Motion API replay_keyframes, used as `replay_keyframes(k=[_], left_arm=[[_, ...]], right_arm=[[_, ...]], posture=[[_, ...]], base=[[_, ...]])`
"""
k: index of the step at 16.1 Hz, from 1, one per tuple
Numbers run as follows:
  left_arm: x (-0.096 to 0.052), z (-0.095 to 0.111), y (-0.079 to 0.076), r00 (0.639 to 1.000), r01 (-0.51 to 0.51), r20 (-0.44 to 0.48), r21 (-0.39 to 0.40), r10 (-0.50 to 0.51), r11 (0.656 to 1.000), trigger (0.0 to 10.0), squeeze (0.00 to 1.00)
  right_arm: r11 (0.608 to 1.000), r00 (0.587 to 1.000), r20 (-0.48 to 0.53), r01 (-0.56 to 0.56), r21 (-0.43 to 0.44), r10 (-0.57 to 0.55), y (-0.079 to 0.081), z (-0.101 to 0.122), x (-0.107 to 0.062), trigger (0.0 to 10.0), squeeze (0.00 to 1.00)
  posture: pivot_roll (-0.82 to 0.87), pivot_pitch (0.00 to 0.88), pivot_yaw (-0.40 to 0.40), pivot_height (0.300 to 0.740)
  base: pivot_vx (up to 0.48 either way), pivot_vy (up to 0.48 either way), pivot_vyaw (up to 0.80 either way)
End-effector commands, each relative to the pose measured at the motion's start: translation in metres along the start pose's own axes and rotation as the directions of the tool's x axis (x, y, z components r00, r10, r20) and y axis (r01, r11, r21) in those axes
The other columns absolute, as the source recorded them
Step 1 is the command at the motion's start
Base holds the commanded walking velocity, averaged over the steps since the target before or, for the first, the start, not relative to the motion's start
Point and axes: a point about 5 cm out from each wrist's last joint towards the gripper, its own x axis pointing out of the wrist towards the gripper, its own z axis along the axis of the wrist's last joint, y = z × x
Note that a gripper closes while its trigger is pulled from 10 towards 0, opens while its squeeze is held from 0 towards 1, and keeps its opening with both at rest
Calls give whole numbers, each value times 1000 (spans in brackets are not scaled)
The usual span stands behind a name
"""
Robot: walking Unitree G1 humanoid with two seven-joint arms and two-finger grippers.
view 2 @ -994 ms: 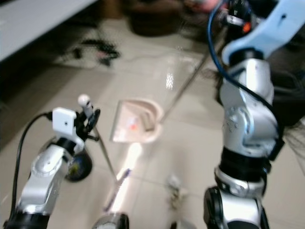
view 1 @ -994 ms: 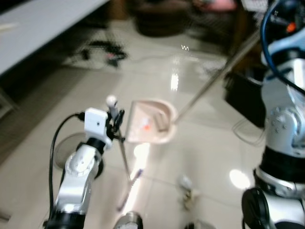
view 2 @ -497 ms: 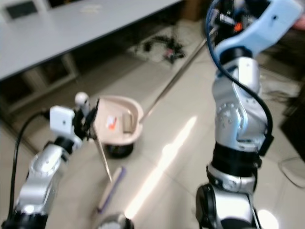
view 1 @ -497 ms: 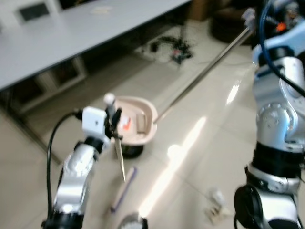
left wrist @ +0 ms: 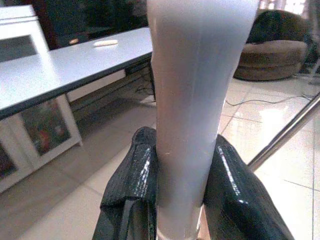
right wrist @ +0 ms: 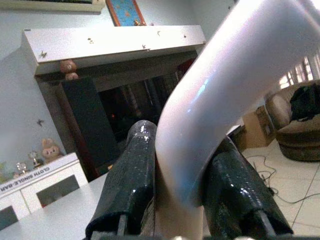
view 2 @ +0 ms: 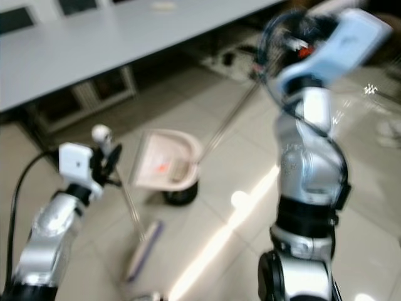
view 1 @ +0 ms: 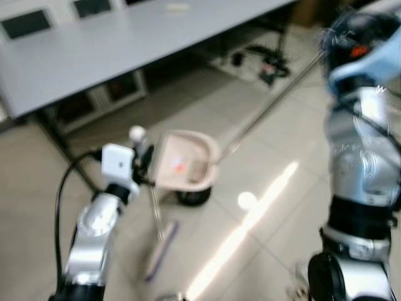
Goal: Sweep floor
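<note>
The left arm [view 1: 94, 235] is a run of rounded silver segments with black bands at the joints; a white boxy camera module [view 1: 117, 162] sits at its wrist, and a black cable [view 1: 60, 200] loops from that box down along the arm; the right arm [view 1: 360, 169] is bulkier, silver with black collars (its upper casing is pale blue, with an orange spot); the fingers [left wrist: 236, 195] are glossy black.

Both my eye views are smeared with motion blur. The small orange scrap [view 1: 179, 167] in the pale pink plastic dustpan [view 1: 188, 169] is too soft to identify. The purple-edged broom head [view 2: 143, 249], perhaps bristled, is blurred, and my right gripper's fingers [right wrist: 131, 175] are blurred too.
</note>
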Motion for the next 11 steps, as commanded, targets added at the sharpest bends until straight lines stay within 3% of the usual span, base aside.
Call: replay_keyframes(k=[1,11], left_arm=[[2,7,-5,999,20,39,4,-21,1000,10000,0],[-14,2,11,999,-37,12,34,37,999,10000,0]], right_arm=[[1000,998,59,20,-18,-19,-8,10,-1,10000,0],[997,999,38,-20,-79,23,-9,-4,-6,10000,0]], posture=[[-12,25,60,740],[5,36,51,740]], base=[[345,0,0],[353,0,0]])
